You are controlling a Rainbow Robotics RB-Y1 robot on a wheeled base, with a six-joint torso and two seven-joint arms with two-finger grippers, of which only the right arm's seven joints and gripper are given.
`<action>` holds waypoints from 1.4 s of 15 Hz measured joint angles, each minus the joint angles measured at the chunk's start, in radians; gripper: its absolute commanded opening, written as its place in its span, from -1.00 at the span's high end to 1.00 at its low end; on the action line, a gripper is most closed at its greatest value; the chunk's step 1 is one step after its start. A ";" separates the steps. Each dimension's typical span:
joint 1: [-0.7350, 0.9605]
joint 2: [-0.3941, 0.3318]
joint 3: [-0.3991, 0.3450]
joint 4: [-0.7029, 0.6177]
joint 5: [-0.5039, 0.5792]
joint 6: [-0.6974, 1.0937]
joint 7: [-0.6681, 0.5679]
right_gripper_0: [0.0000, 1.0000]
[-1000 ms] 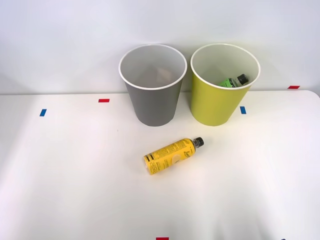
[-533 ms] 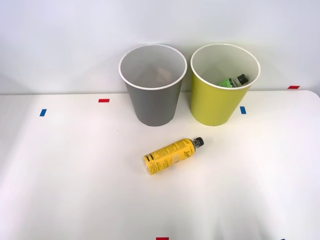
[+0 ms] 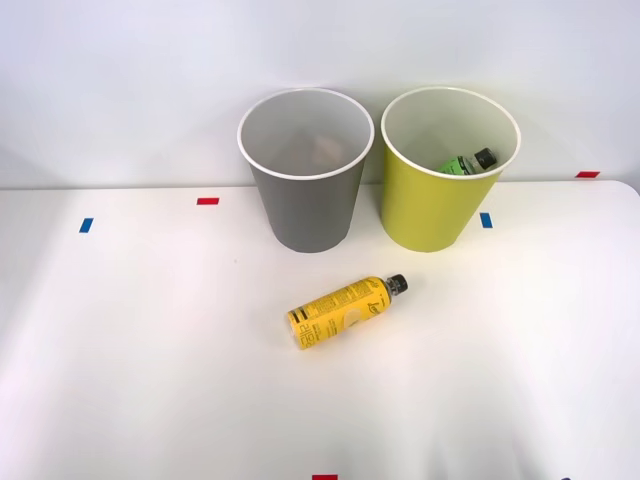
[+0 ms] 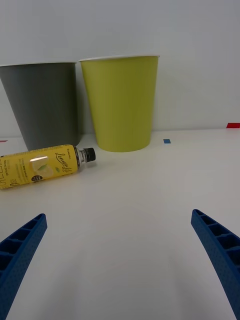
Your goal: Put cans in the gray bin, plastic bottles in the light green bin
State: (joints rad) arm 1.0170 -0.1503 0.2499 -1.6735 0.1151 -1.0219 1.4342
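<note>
Before the light green bin [image 3: 430,210], yellow-label bottle [image 3: 345,311] lies; pincer [image 4: 120,260] spread wide.

Nothing shifts between the earlier front views and this one. The yellow-label bottle [image 3: 346,311] lies at the same slant on the worktop [image 3: 150,380], near its middle, and the green-label bottle [image 3: 466,161] sits as before inside the light green bin [image 3: 432,212].

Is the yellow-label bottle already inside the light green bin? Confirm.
No, the yellow-label bottle lies on its side on the table, in front of the light green bin.
</note>
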 measured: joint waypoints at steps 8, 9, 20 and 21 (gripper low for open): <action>0.000 0.000 0.000 0.000 0.000 0.000 0.000 -1.00; 0.000 0.000 0.000 0.000 0.000 0.000 0.000 -1.00; 0.000 0.000 0.000 0.000 0.000 0.000 0.000 -1.00; 0.000 0.000 0.000 0.000 0.000 0.000 0.000 -1.00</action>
State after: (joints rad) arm 1.0170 -0.1503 0.2500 -1.6735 0.1151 -1.0217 1.4342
